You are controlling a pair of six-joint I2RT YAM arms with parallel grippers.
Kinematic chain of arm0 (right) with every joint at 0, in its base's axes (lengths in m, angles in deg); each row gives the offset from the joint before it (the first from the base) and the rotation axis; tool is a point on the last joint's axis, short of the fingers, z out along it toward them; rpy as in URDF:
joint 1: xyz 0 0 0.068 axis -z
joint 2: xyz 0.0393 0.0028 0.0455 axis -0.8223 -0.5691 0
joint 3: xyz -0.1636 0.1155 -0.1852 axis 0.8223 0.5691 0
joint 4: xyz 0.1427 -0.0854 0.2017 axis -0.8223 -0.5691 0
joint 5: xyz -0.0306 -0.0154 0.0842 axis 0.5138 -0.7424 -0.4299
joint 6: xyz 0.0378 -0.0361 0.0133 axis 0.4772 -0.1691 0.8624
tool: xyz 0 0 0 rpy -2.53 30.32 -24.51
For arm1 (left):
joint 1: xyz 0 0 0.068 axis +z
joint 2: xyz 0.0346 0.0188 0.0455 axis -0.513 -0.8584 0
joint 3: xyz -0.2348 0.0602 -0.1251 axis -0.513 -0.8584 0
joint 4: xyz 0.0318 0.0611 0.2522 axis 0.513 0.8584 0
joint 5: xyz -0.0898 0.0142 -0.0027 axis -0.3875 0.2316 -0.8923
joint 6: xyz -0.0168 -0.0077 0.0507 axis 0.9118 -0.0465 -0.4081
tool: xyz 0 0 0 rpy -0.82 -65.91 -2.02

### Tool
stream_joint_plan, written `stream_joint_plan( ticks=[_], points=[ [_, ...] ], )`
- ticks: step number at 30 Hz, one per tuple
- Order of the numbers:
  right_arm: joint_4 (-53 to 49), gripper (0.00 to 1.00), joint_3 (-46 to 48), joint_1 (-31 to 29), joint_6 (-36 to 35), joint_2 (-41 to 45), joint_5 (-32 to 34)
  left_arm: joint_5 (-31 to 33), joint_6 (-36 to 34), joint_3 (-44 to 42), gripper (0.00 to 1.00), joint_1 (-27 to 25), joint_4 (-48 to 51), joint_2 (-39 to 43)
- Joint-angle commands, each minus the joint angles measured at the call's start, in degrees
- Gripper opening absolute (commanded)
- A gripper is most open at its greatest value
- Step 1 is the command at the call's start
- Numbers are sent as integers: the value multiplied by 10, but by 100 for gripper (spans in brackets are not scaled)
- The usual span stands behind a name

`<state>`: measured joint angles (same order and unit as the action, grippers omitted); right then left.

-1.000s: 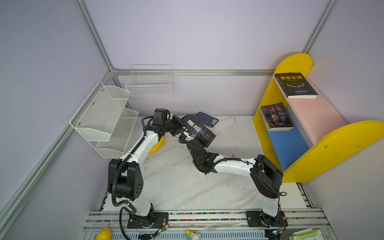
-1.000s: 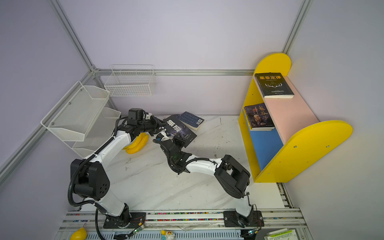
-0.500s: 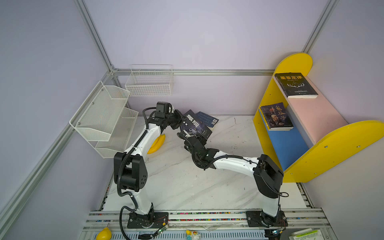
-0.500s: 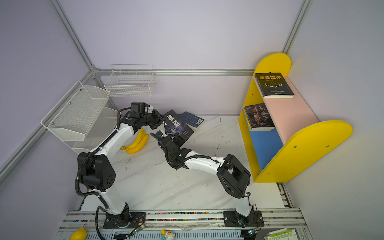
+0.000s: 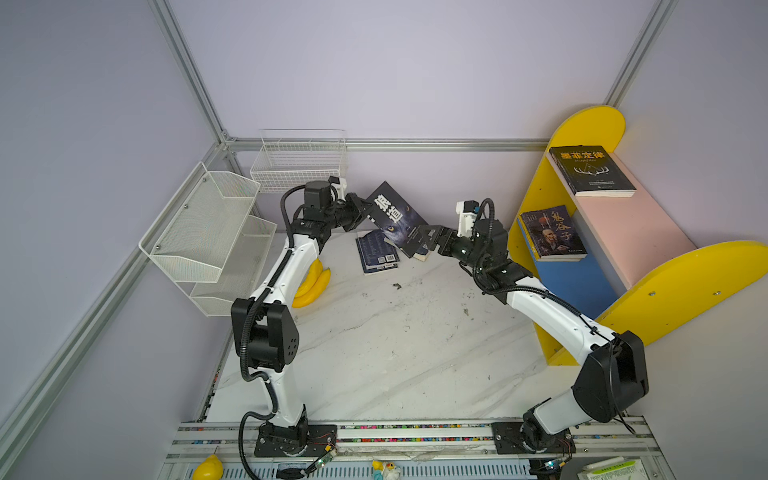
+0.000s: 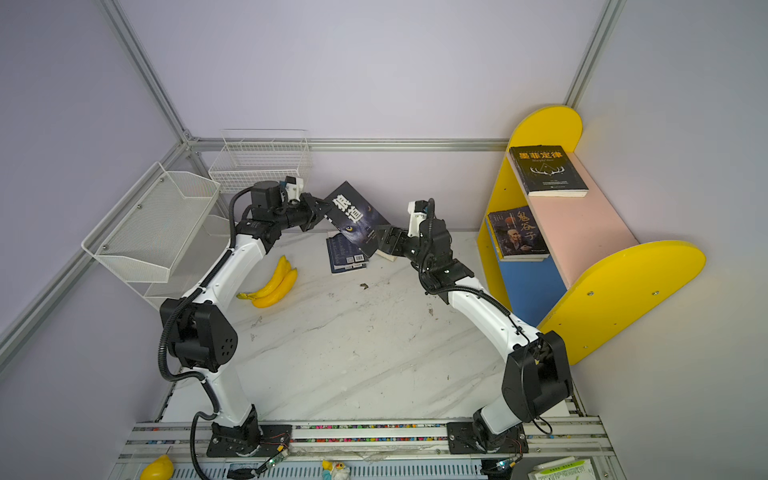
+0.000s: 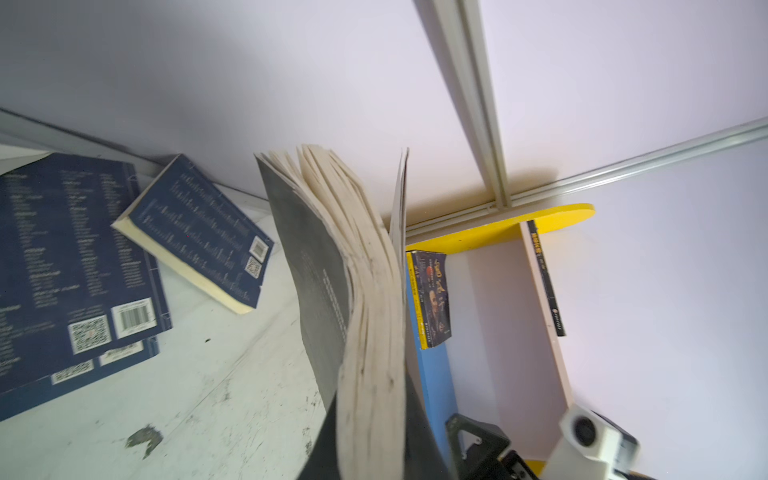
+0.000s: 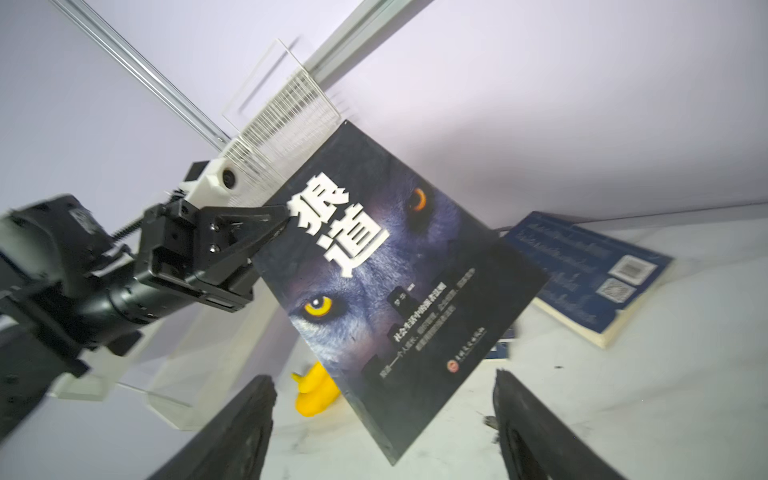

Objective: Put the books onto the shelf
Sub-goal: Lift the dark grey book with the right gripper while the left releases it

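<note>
A dark book with a wolf's face and white title [image 5: 395,218] [image 6: 355,218] [image 8: 395,282] hangs tilted in the air near the back wall. My left gripper [image 5: 365,212] [image 6: 326,210] [image 8: 282,222] is shut on its upper edge. My right gripper [image 5: 424,241] [image 6: 380,241] [image 8: 382,415] stands open, its fingers apart on either side of the book's lower corner without touching it. Navy books [image 5: 376,253] [image 7: 66,257] lie on the table below. The shelf [image 5: 685,274] stands at the right, with a black book [image 5: 590,168] on its pink board and a dark one [image 5: 550,232] on the blue board.
Yellow bananas [image 5: 311,284] [image 6: 274,284] lie beside the left arm. A white mesh rack [image 5: 208,237] hangs on the left wall and a wire basket [image 5: 299,160] on the back wall. The marble table [image 5: 395,353] stretches forward to the arm bases.
My right gripper opened, let go of the wolf book and rose. The left gripper closed on the book and raised it higher.
</note>
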<state>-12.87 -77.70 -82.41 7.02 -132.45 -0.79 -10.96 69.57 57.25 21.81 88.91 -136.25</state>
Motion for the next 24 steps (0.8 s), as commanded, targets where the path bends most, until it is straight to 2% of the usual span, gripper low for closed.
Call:
stream_joint_plan(
  ticks=[1, 4, 11, 16, 20, 24],
  points=[
    [140, 91, 36, 1, 199, -21, -143, -69, 49, 88, 1, 2, -141, 12],
    [226, 97, 57, 2, 263, -40, -169, -81, 78, 92, 1, 2, -182, 13],
    [310, 96, 69, 6, 309, -58, -170, -114, 150, 91, 2, 2, -264, 15],
    [512, 92, 101, 26, 401, -78, -146, -147, 221, 104, 3, 2, -334, -9],
    [557, 78, 80, 33, 420, -103, -149, -165, 264, 127, 3, 2, -370, -32],
    [567, 59, 73, 34, 427, -110, -142, -170, 263, 126, 4, 2, -364, -32]
  ],
)
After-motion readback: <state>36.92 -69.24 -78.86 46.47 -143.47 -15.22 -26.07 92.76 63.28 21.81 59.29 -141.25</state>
